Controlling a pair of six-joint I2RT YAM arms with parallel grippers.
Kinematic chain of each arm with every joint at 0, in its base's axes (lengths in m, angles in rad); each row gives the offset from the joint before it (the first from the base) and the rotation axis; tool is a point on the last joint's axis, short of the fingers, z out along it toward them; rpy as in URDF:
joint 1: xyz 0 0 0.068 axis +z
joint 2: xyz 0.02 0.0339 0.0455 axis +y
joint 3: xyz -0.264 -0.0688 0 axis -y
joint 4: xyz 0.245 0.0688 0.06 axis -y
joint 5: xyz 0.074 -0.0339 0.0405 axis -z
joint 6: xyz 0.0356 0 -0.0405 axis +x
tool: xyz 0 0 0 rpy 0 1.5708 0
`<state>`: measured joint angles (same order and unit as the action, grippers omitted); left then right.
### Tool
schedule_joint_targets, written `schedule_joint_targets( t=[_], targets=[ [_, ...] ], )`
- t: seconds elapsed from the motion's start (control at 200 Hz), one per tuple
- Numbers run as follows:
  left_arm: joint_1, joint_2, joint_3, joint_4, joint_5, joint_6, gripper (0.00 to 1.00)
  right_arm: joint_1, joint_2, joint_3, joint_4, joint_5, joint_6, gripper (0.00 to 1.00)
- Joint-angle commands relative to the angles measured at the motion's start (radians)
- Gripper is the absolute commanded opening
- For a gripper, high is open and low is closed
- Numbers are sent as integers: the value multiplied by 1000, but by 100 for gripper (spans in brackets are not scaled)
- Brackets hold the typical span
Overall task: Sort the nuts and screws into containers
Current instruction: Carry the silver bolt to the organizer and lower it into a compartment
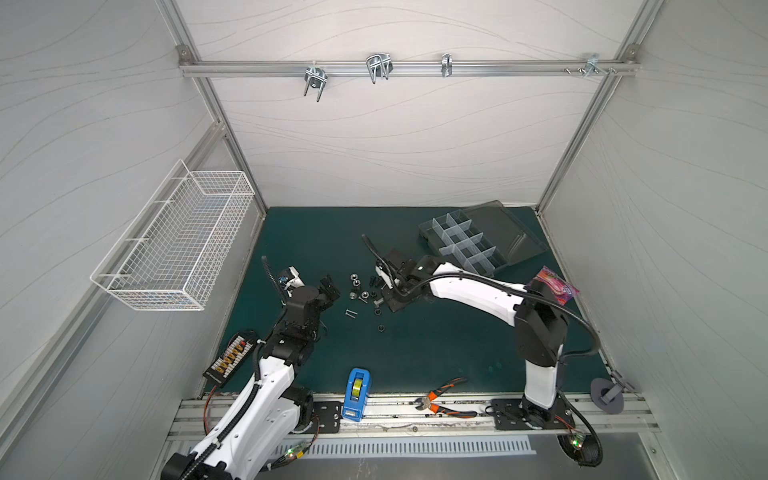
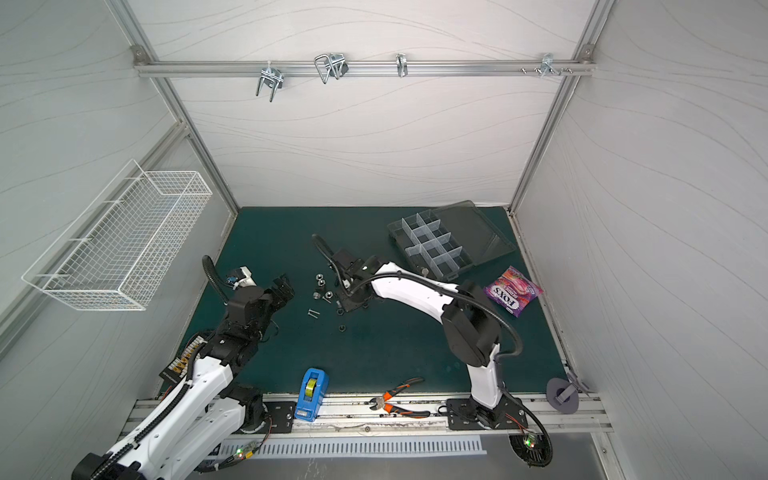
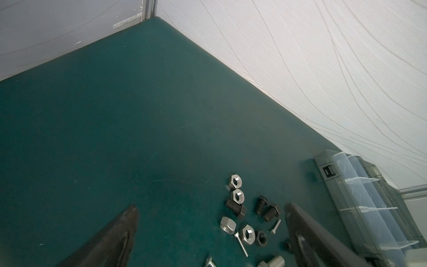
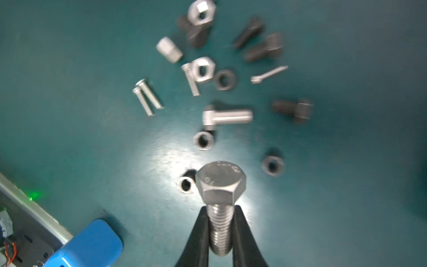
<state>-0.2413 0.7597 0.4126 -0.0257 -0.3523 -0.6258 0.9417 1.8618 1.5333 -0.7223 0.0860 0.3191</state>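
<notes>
My right gripper (image 4: 220, 209) is shut on the threaded shank of a large silver hex-head bolt (image 4: 220, 182); its head points away from the fingers, above the green mat. Loose screws and nuts (image 1: 363, 291) (image 2: 323, 291) lie scattered mid-mat beside this gripper (image 1: 388, 297). Silver nuts (image 3: 235, 180), black screws (image 3: 268, 211) and thin silver screws (image 4: 147, 97) are among them. My left gripper (image 3: 211, 210) (image 1: 330, 286) stands open and holds nothing, just left of the pile. The containers, a clear grey divided organizer (image 1: 457, 245) (image 2: 428, 243) (image 3: 360, 196), sit open at the back right.
A white wire basket (image 1: 178, 241) hangs on the left wall. A blue tape dispenser (image 1: 356, 395) and orange-handled pliers (image 1: 444, 399) lie on the front rail. A purple candy packet (image 2: 513, 291) lies right of the organizer.
</notes>
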Motion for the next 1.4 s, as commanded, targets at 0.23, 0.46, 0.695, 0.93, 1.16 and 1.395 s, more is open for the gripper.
schedule_joint_targets(
  t=[0.23,0.46,0.695,0.93,1.16,1.395],
  targets=[
    [-2,7,9,36,9,-18,100,-264,-194,-175,-37,115,4,0],
    [-1,0,15,30,3,-15,100,-419,-201,-199,-85,108,-35,0],
    [-1,3,22,29,5,-15,100,-496,-155,-163,-88,107,-78,0],
    [-1,5,27,26,2,-11,100,-534,-83,-116,-103,100,-106,0],
    [-1,14,34,27,-2,-11,100,-541,-36,-116,-81,94,-115,0],
    [-1,19,36,24,2,-11,100,-552,30,-88,-62,79,-121,0]
  ],
)
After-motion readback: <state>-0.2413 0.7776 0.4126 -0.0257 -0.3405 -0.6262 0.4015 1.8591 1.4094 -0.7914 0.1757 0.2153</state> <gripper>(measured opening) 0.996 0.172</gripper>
